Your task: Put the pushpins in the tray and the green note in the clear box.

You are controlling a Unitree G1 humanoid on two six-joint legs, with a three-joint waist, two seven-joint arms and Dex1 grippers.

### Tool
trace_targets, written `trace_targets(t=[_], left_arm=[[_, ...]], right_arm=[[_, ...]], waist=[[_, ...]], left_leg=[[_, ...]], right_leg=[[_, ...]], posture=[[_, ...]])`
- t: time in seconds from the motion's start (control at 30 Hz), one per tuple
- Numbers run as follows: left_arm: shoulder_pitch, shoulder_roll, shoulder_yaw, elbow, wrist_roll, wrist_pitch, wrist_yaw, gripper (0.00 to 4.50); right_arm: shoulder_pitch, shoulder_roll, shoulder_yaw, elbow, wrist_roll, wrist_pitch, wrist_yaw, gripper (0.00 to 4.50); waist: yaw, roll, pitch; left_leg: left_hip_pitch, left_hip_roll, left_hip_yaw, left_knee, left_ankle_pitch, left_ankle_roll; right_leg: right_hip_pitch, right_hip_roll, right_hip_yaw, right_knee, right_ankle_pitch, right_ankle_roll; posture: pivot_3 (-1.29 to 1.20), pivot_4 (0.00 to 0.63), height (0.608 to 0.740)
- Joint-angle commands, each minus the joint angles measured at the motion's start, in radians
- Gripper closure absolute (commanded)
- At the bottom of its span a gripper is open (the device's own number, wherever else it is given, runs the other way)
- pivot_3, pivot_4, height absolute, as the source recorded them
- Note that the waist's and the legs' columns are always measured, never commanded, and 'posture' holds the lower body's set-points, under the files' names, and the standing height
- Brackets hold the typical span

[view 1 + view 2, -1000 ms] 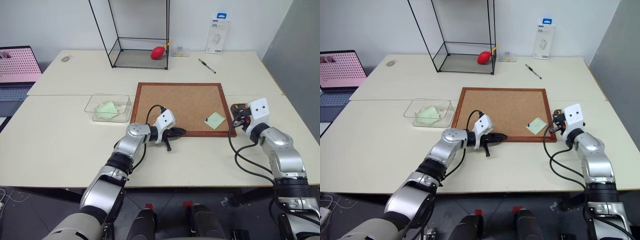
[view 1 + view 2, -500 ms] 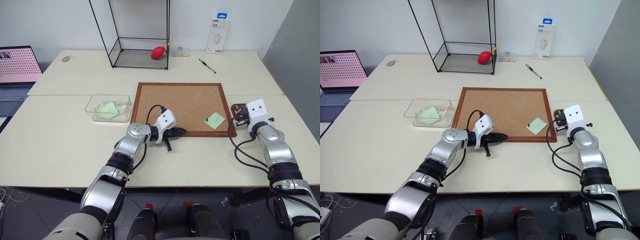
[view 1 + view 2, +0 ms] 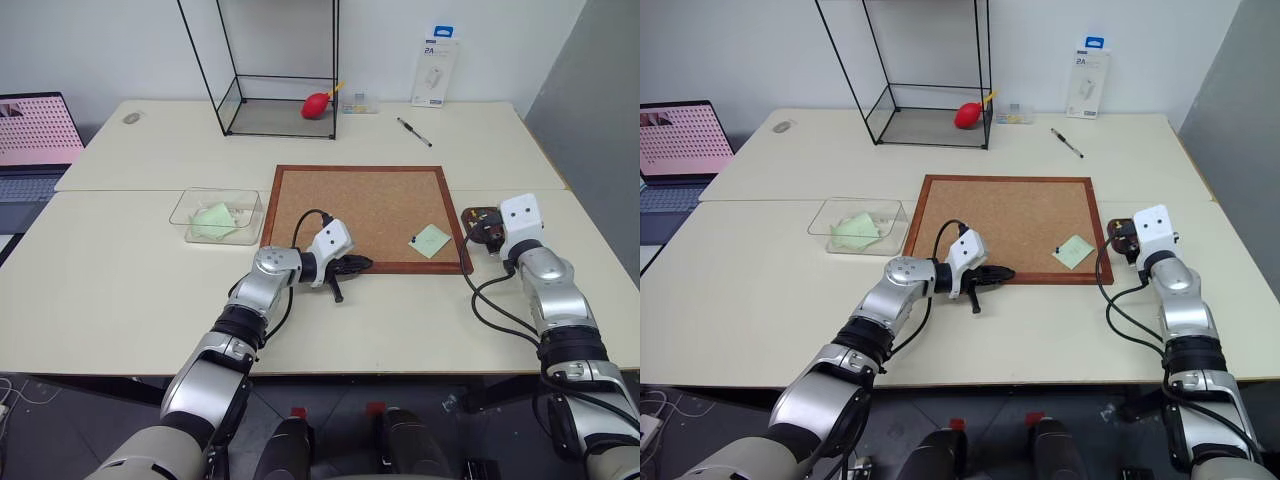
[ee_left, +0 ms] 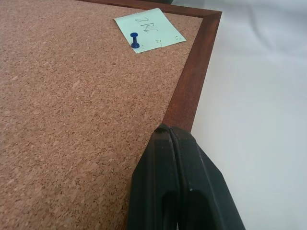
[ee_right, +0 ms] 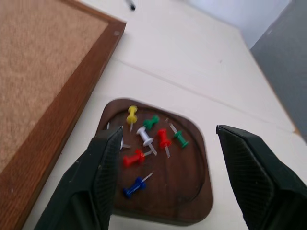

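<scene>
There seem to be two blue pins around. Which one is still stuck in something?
The blue pushpin on the cork board, pinning down the green note. The other blue pushpin lies loose on its side in the tray.

The small dark brown rounded tray holds plastic-headed pushpins: one yellow, two green, one white, two red, one blue. The pale green square paper note bears dark handwriting and a blue pin, on the speckled tan cork board with its reddish-brown wooden frame.
</scene>
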Motion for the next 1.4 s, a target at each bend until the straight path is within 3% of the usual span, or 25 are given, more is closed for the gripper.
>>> trace_targets(t=[0.03,0.23,0.37,0.53,1.0,1.1,1.4], left_arm=[[0.017,0.002,-0.019,0.016,0.027,0.008,0.001,4.50],[0.019,0.000,-0.015,0.017,0.026,0.006,0.003,4.50],[0.016,0.000,-0.015,0.022,0.026,0.005,0.002,4.50],[0.019,0.003,-0.020,0.015,0.023,0.008,-0.018,4.50],[0.018,0.007,-0.016,0.012,0.027,0.014,-0.017,4.50],[0.021,0.008,-0.014,0.008,0.026,0.016,-0.015,4.50],[0.025,0.013,-0.011,0.002,0.024,0.019,-0.012,4.50]], right_arm=[[0.013,-0.024,-0.051,-0.132,0.018,0.006,-0.015,1.30],[0.095,0.018,-0.077,-0.324,0.143,0.056,0.098,1.30],[0.194,0.063,-0.012,-0.457,0.227,0.103,0.216,1.30],[0.235,0.116,0.045,-0.504,0.243,0.131,0.245,1.30],[0.072,0.229,0.110,-0.169,0.144,0.011,0.162,1.30],[0.047,0.244,0.100,-0.103,0.132,-0.015,0.135,1.73],[0.059,0.236,0.101,-0.096,0.142,-0.036,0.140,3.72]], waist=[[0.000,0.000,0.000],[0.000,0.000,0.000],[0.000,0.000,0.000],[-0.001,0.000,0.000],[0.000,0.000,0.000],[-0.001,0.000,0.000],[-0.001,0.000,0.000]], left_leg=[[0.000,0.000,0.000,0.000,0.000,0.000],[0.000,0.000,0.000,0.000,0.000,0.000],[0.000,0.000,0.000,0.000,0.000,0.000],[0.000,0.000,0.000,0.000,0.000,0.000],[0.000,0.001,-0.001,0.000,0.000,0.000],[0.000,0.000,-0.001,0.000,0.000,0.000],[0.000,0.000,-0.001,0.000,0.000,0.000]], right_leg=[[0.000,0.000,0.000,0.000,0.000,0.000],[0.000,0.000,0.000,0.000,0.000,0.000],[0.000,0.000,0.000,0.000,0.000,0.000],[0.000,0.000,0.000,0.000,0.000,0.000],[0.000,0.000,-0.001,0.000,0.000,0.000],[0.000,0.000,-0.001,0.000,0.000,0.000],[0.000,0.000,-0.001,0.000,0.000,0.000]], posture=[[0.00,0.150,0.740],[0.00,0.150,0.740],[0.00,0.150,0.740],[0.00,0.150,0.740],[0.00,0.150,0.740],[0.00,0.150,0.740],[0.00,0.150,0.740]])
